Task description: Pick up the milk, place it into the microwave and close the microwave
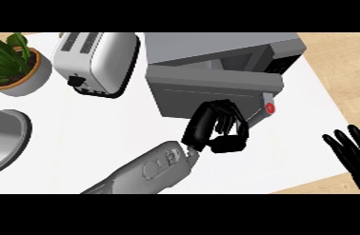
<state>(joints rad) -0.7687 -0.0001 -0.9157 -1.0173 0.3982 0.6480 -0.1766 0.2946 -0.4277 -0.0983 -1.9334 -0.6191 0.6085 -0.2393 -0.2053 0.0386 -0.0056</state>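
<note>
The microwave (225, 44) stands at the back of the white counter, right of centre. Its grey door (190, 89) stands ajar in front of the body, with a strip of dark opening (239, 63) showing behind it. A red button (271, 107) sits at the door's right end. My left hand (211, 129) rests against the door's lower front face, its fingers loosely bent and holding nothing. At the right edge my right hand (346, 151) rests open, fingers up. No milk shows anywhere; the door hides most of the microwave's inside.
A white toaster (95, 60) stands left of the microwave. A potted plant (20, 63) is at the far left. Part of a metal bowl or sink rim (10, 136) shows at the left edge. The counter's right edge (330, 110) runs close to the microwave.
</note>
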